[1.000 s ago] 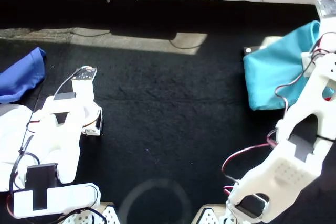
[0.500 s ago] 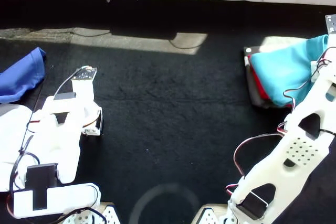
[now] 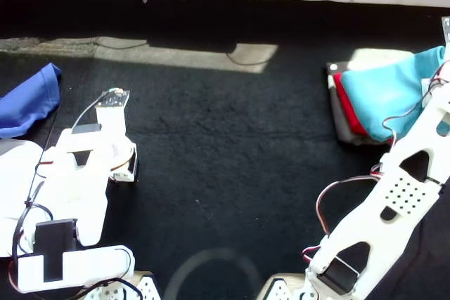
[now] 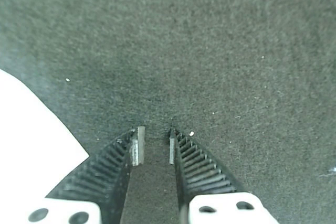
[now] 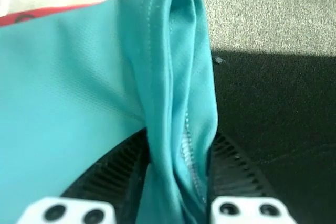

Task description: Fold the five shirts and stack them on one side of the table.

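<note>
teal shirt: folded, lying on top of the red shirt at the table's right edge; one doubled hem is raised.
right gripper: part open around the teal shirt's doubled hem, with fabric bunched between the jaws.
blue shirt: crumpled at the left edge, well apart from the teal and red shirts.
white cloth: at the left edge, beside the left arm.
left gripper: jaws slightly apart with nothing between them, low over the black table cover.
</note>
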Available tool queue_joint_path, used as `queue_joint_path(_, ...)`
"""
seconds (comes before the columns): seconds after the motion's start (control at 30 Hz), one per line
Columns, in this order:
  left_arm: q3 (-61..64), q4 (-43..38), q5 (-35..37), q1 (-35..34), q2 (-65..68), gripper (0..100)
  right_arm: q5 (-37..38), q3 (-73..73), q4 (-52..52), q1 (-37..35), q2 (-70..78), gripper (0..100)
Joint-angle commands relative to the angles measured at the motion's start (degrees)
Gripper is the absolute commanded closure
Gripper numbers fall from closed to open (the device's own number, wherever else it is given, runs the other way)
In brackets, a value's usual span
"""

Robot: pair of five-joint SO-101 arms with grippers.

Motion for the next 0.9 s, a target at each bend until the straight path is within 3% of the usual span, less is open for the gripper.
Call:
queue_joint_path(0.0, 0.1, -1.7, -0.3, -0.4, 0.0, 90, 0.0, -12.4, 4.9, -2.9, -0.9, 72.9)
queue_joint_path(0.17, 0.1, -1.7, -0.3, -0.4, 0.0, 90, -8.4, -23.2, 5.1, -4.8, -0.7, 73.0)
queue_joint_path(0.3, 0.1, -1.7, -0.3, -0.4, 0.0, 90, -8.5, -22.9, 7.0, -5.5, -0.4, 74.5)
queue_joint_path(0.43, 0.1, -1.7, -0.3, -0.4, 0.0, 90, -8.3, -17.6, 6.5, -4.4, -0.2, 98.9)
queue_joint_path(0.63, 0.1, -1.7, -0.3, -0.4, 0.0, 90, -8.3, -6.2, -0.9, 0.6, 1.3, 99.5)
queue_joint_path(0.87, 0.1, -1.7, -0.3, -0.4, 0.0, 90, -8.5, -4.7, -5.3, 4.0, 3.5, 99.3)
